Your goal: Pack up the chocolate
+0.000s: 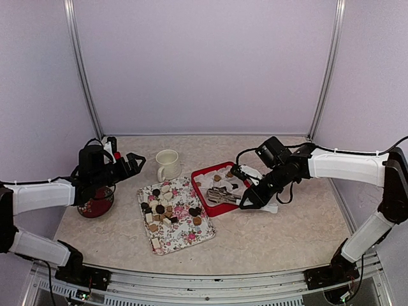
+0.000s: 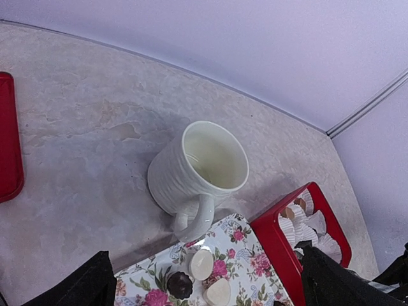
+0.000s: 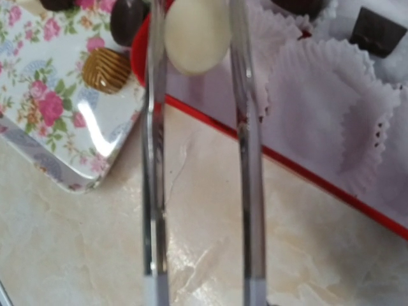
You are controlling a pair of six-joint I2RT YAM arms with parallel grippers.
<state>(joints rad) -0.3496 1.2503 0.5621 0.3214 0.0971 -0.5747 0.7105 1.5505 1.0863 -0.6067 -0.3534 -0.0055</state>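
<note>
Clamping slim silver metal tongs (image 3: 153, 159), the right gripper (image 1: 250, 197) holds an oval cream chocolate (image 3: 196, 35) pinched between the tong tips over the rim of the red rectangular tray (image 1: 203, 173), which is lined with white crinkled paper cups (image 3: 319, 95). More brown, tan and cream chocolates (image 1: 162, 207) lie scattered on the flowered rectangular tray (image 1: 185, 239) just beside it. The left gripper (image 1: 135, 164) hovers with jaws spread wide near the cream ribbed mug (image 1: 167, 164).
</note>
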